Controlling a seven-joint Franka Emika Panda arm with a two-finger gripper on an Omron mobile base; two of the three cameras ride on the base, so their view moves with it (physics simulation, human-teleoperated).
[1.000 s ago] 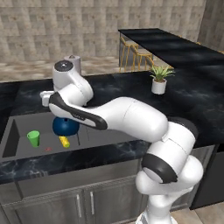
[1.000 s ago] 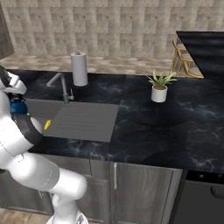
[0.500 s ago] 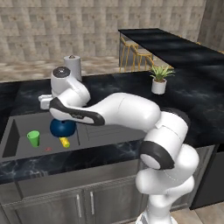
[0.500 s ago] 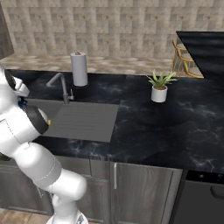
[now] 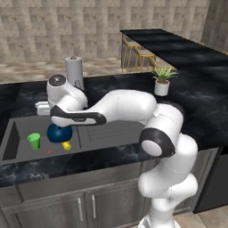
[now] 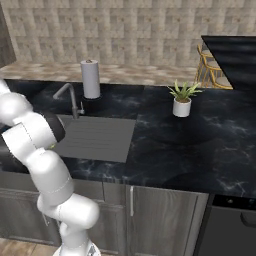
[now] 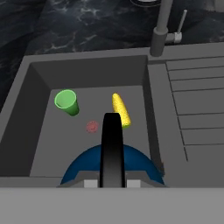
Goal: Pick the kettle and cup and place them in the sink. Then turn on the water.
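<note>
In the hand view my gripper (image 7: 110, 181) is shut on the black arched handle of the dark-blue kettle (image 7: 131, 164), which is held above the basin of the grey sink (image 7: 87, 70). The kettle does not touch the basin floor. The green cup (image 7: 67, 102) stands upright on the basin floor to the kettle's far left. From the left base view the kettle (image 5: 59, 132) sits under my hand, with the cup (image 5: 34, 140) left of it in the sink (image 5: 13, 133). No water shows at the faucet (image 7: 159, 30).
A small yellow object (image 7: 121, 110) lies on the basin floor between kettle and faucet. The ribbed drainboard (image 7: 197, 113) runs to the right of the basin. A paper towel roll (image 5: 74, 71) and a potted plant (image 5: 162, 82) stand on the black counter behind.
The arm has swung a little left and lower over the basin with the kettle still in its grip. The cup and the yellow object have not moved.
</note>
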